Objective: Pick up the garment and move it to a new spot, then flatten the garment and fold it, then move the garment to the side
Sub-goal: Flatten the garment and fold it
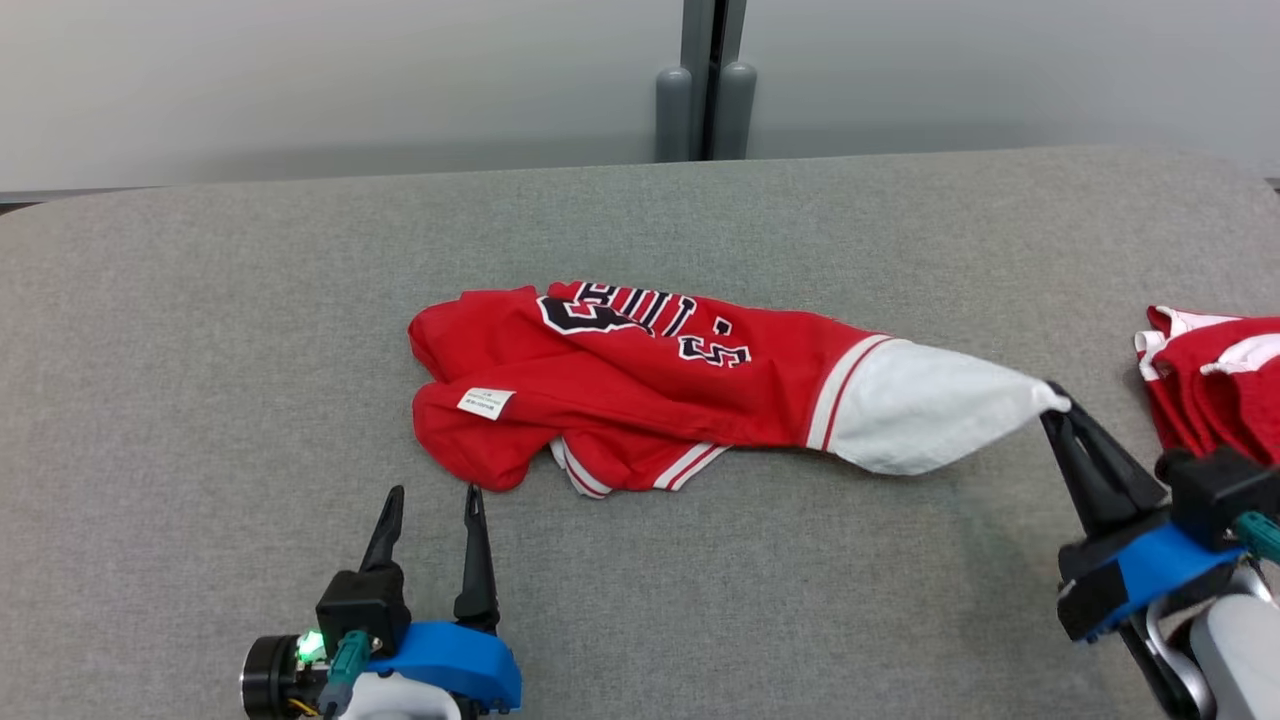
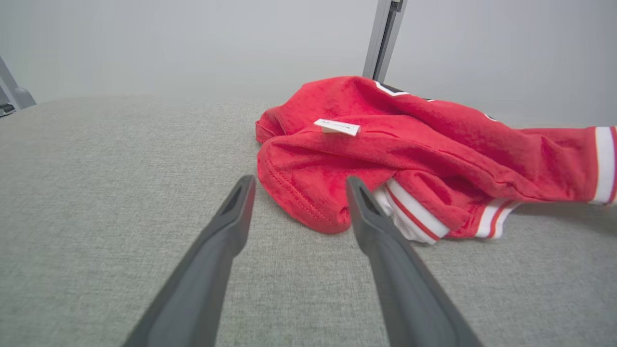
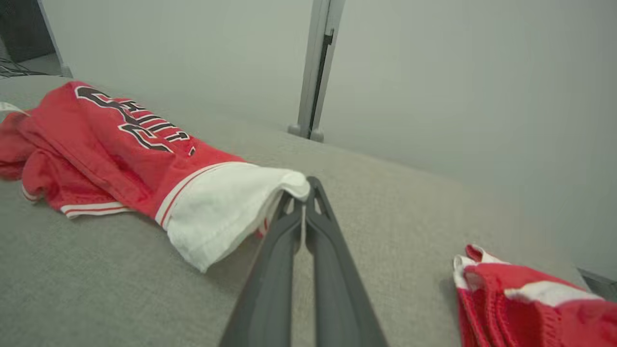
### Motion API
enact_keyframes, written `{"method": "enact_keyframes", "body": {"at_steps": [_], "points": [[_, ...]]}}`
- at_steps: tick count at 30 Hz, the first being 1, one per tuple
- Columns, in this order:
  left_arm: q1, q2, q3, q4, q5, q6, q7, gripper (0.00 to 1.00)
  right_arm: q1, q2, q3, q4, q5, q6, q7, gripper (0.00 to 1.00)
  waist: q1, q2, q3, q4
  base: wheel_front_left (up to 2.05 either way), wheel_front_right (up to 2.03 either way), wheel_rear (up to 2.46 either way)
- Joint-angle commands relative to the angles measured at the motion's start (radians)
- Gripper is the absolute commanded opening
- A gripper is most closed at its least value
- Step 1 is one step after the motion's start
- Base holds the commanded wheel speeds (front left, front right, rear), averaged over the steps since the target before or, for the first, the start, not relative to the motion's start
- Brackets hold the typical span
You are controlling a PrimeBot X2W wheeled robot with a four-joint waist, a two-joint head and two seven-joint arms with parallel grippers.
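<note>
Grey fabric-covered tabletop (image 1: 200, 300), rounded at the far corners, set against a pale wall (image 1: 300, 80) with a grey post (image 1: 705, 90) at 12 o'clock. At the centre of the tabletop, a red garment (image 1: 620, 400) with dark, white-edged lettering and red-and-white striped trim, bunched and creased. Its white sleeve (image 1: 920, 410) stretched taut toward 3 o'clock and raised a little off the surface. At the 3 o'clock edge of the head view, well apart from the first, a second red garment (image 1: 1220, 390) with white trim, lying folded in layers. At 4 o'clock, the right gripper (image 1: 1055, 405), long dark fingers pressed together and clamped on the tip of that white sleeve. At 7 o'clock, the left gripper (image 1: 432, 492), fingers spread wide and holding nothing, tips pointing toward 12 o'clock, just beside the garment's near red hem. On the garment's 9 o'clock side, a small white label (image 1: 486, 402), print too small to read.
</note>
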Motion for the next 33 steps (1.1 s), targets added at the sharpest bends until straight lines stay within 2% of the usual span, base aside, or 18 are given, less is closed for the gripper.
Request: {"method": "enact_keyframes", "body": {"at_steps": [1, 6, 11, 15, 16, 17, 18, 21, 27, 33], "points": [[-0.018, 0.0, 0.007, 0.003, 0.006, -0.003, -0.003, 1.0, 0.039, 0.013, -0.021, 0.03, 0.007, 0.0, -0.003, 0.0, 0.0, 0.0, 0.003, -0.005, 0.0, 0.0, 0.0], [-0.043, 0.0, 0.024, 0.014, 0.016, -0.01, -0.003, 1.0, 0.06, 0.061, -0.112, 0.109, 0.024, 0.0, -0.003, 0.0, 0.0, 0.0, 0.016, -0.014, 0.0, 0.0, 0.0], [-0.051, 0.0, 0.037, 0.017, 0.017, 0.0, -0.003, 1.0, 0.051, 0.109, -0.268, 0.054, 0.021, 0.0, -0.003, 0.0, 0.0, 0.0, 0.011, -0.01, 0.0, 0.0, 0.0], [-0.038, 0.0, 0.039, 0.018, 0.009, 0.004, -0.003, 1.0, 0.113, 0.12, -0.278, 0.101, -0.003, 0.0, -0.003, 0.0, 0.0, 0.0, -0.005, -0.002, 0.0, 0.0, 0.0], [-0.035, 0.0, 0.038, 0.018, 0.009, 0.005, -0.003, 1.0, 0.124, 0.118, -0.275, 0.136, -0.013, 0.0, -0.003, 0.21, 0.0, 0.0, -0.008, -0.001, 0.0, 0.0, 0.0], [-0.032, 0.0, 0.039, 0.019, 0.008, 0.006, -0.003, 1.0, 0.126, 0.122, -0.274, 0.165, -0.021, 0.0, -0.003, 0.69, 0.0, 0.0, -0.01, 0.0, 0.0, 0.0, 0.0], [-0.03, -0.001, 0.039, 0.018, 0.007, 0.005, -0.003, 1.0, 0.125, 0.127, -0.278, 0.189, -0.033, 0.0, -0.004, 1.0, 0.0, 0.0, -0.012, 0.001, 0.0, 0.0, 0.0], [-0.036, 0.0, 0.042, 0.018, 0.005, 0.002, -0.003, 1.0, 0.126, 0.141, -0.293, 0.242, -0.063, 0.0, -0.004, 1.0, 0.0, 0.0, -0.006, 0.0, 0.0, 0.0, 0.0], [-0.114, 0.0, 0.05, 0.048, -0.002, -0.019, -0.003, 1.0, 0.094, 0.173, -0.302, 0.22, -0.088, 0.0, -0.003, 1.0, 0.0, 0.0, 0.034, -0.021, 0.0, 0.0, 0.0], [-0.259, -0.001, 0.098, 0.185, -0.031, -0.043, -0.003, 1.0, 0.047, 0.196, -0.265, 0.176, -0.082, 0.0, -0.003, 1.0, 0.0, 0.0, 0.092, -0.06, 0.0, 0.0, 0.0]]}}
